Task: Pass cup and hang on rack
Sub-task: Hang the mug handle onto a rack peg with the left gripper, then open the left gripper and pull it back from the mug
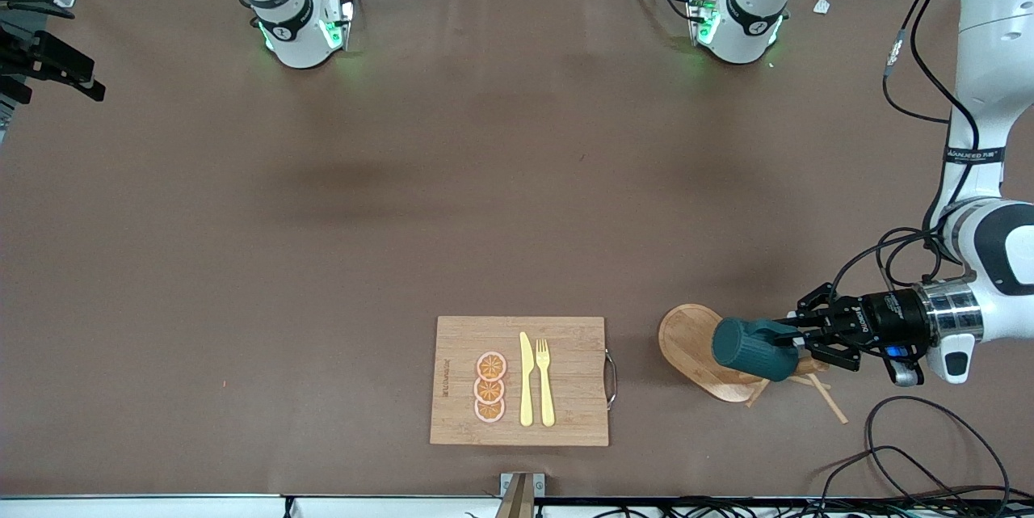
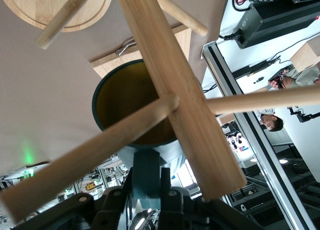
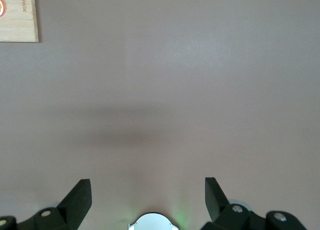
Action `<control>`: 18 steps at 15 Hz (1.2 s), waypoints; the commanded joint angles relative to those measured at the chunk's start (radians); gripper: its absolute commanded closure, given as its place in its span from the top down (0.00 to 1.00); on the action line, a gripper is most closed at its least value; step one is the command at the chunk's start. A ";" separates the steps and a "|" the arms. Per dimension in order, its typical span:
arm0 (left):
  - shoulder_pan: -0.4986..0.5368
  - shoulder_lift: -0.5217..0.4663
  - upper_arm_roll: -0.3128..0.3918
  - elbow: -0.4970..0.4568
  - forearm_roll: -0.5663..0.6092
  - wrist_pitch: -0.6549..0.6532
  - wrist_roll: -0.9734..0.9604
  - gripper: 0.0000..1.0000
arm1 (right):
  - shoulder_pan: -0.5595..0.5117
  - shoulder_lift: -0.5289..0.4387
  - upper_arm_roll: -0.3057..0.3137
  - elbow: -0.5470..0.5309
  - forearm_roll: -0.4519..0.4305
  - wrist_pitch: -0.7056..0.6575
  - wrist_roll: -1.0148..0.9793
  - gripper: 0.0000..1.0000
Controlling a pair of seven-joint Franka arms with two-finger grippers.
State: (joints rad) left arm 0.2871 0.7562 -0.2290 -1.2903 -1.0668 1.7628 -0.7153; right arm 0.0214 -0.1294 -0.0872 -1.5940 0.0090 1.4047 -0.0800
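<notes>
Nearest the front camera you have the cutting board [image 1: 565, 381]: flat rectangular bamboo with a metal handle, printed orange slices, and a yellow knife and fork lying on it. Not part of the task.

Beside it, toward the left arm's end of the table, stands the rack [image 1: 687, 336]: light wood, oval flat base, central post, thin round pegs angled outward. The cup [image 1: 747, 348] is held on its side over the rack base by the left gripper [image 1: 796, 340], fingers pinching the cup's loop handle. The cup is a dark teal cylinder, ribbed outside, with a matte mustard inside. In the left wrist view the cup's mouth [image 2: 132, 103] faces the rack, and the post [image 2: 170, 90] and pegs cross right in front of it.

Step in hand, as you'd judge it: the pass looks done and you're on the hang, with the cup at the rack. Whether the handle is on a peg yet you cannot tell. The next move calls for threading the loop over a peg tip, lowering until it seats, then releasing without nudging the light rack.

The right gripper [image 3: 147, 195] waits, fingers spread wide, holding nothing, over bare brown table with a corner of the board in its wrist view; it is partly in the front view, at the far left edge
</notes>
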 commanded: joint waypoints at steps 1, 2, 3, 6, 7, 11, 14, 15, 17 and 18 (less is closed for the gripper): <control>0.007 0.002 -0.006 0.003 0.005 -0.016 0.007 0.07 | 0.003 -0.029 0.003 -0.031 -0.014 0.007 -0.006 1.00; 0.007 0.002 -0.006 0.003 0.005 -0.016 0.005 0.09 | 0.003 -0.027 0.003 -0.031 -0.014 0.007 -0.007 1.00; 0.007 0.003 -0.006 0.003 0.004 -0.016 0.002 0.11 | 0.003 -0.029 0.003 -0.031 -0.014 0.007 -0.007 1.00; 0.007 0.002 -0.006 0.003 0.002 -0.016 -0.007 0.58 | 0.003 -0.029 0.003 -0.031 -0.014 0.007 -0.007 1.00; 0.003 -0.001 -0.006 0.003 0.002 -0.016 -0.004 0.88 | 0.003 -0.029 0.003 -0.031 -0.014 0.007 -0.007 1.00; 0.001 -0.018 -0.015 0.006 0.010 -0.016 -0.006 1.00 | 0.003 -0.029 0.003 -0.031 -0.014 0.007 -0.006 1.00; -0.006 -0.066 -0.021 0.006 0.033 -0.017 -0.047 1.00 | 0.003 -0.029 0.003 -0.031 -0.014 0.007 -0.007 1.00; -0.008 -0.089 -0.032 0.006 0.059 -0.017 -0.079 1.00 | 0.002 -0.029 0.003 -0.031 -0.014 0.007 -0.007 1.00; -0.009 -0.139 -0.079 0.006 0.158 -0.017 -0.122 1.00 | 0.003 -0.029 0.003 -0.031 -0.014 0.007 -0.007 1.00; -0.006 -0.162 -0.107 0.005 0.218 -0.017 -0.140 1.00 | 0.003 -0.029 0.003 -0.031 -0.014 0.007 -0.007 1.00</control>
State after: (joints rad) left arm 0.2818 0.6637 -0.3009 -1.2639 -0.9403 1.7521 -0.8098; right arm 0.0215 -0.1294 -0.0869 -1.5942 0.0090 1.4044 -0.0802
